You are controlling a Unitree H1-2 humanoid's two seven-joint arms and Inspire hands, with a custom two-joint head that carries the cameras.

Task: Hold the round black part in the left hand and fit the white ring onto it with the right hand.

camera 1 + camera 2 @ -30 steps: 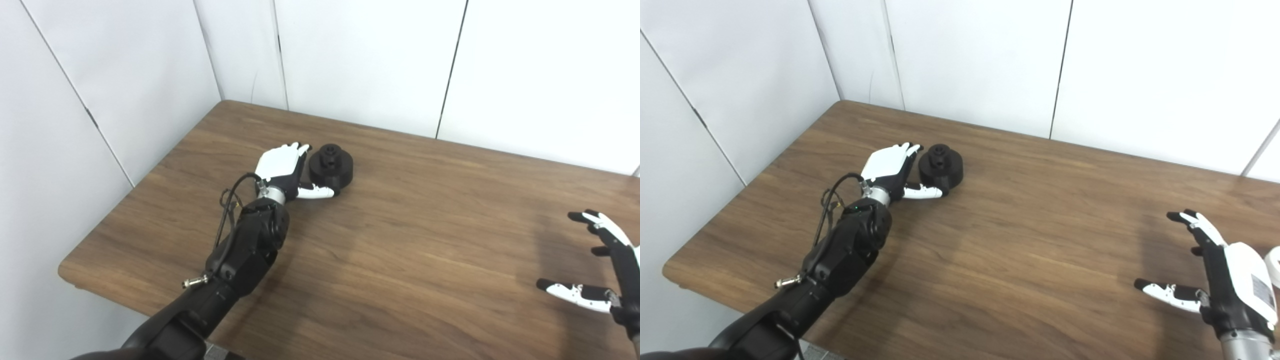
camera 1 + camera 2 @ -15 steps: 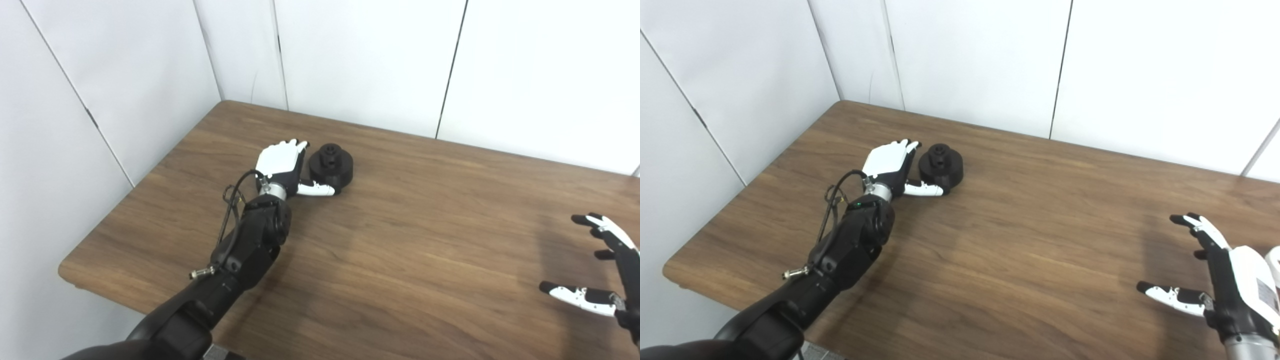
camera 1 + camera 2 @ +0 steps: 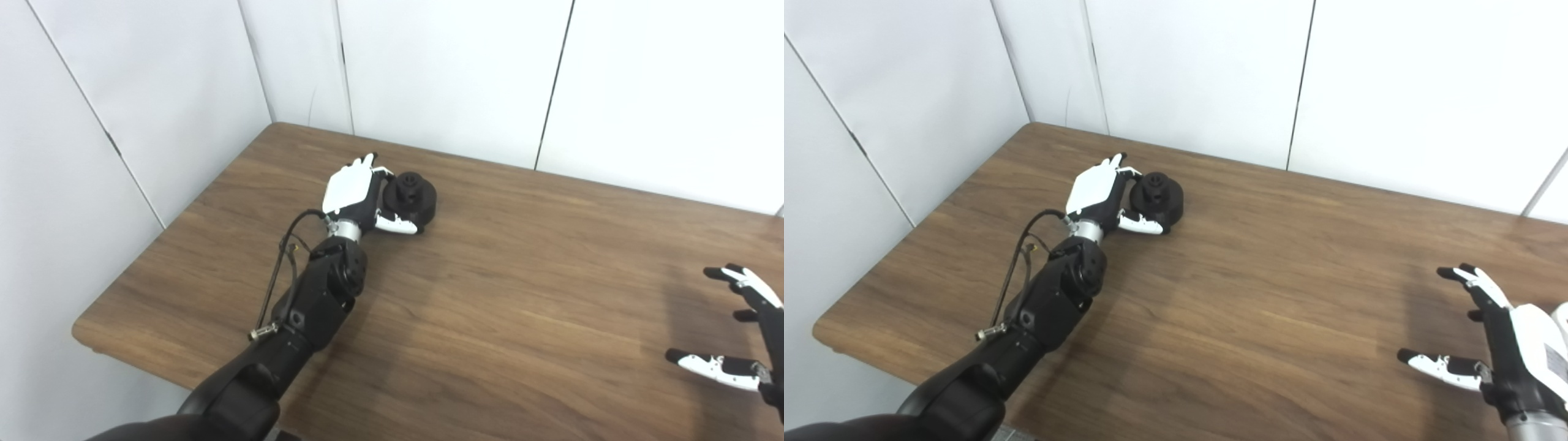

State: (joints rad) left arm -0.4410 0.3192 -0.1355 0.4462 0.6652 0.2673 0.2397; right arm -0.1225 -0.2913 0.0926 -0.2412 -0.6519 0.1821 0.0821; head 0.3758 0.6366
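Note:
The round black part [image 3: 411, 198] stands on the wooden table [image 3: 502, 294] at the far left, with a small knob on top. My left hand [image 3: 354, 193] is cupped round its left side, fingers [image 3: 378, 172] curling toward the far edge and the thumb [image 3: 397, 225] along the near edge. The fingers stay apart, and I cannot tell whether they grip it. My right hand [image 3: 1500, 349] hovers open and empty over the table's right end. A bit of the white ring [image 3: 1563, 313] shows at the right edge, behind that hand; it is out of the left eye view.
White wall panels [image 3: 453, 73] stand close behind and to the left of the table. The table's near-left corner [image 3: 82, 334] is rounded. Bare wood lies between the two hands.
My left hand has reached further, turned more upright and curled its fingers round the black part, which has shifted slightly away. My right hand has drifted a little right.

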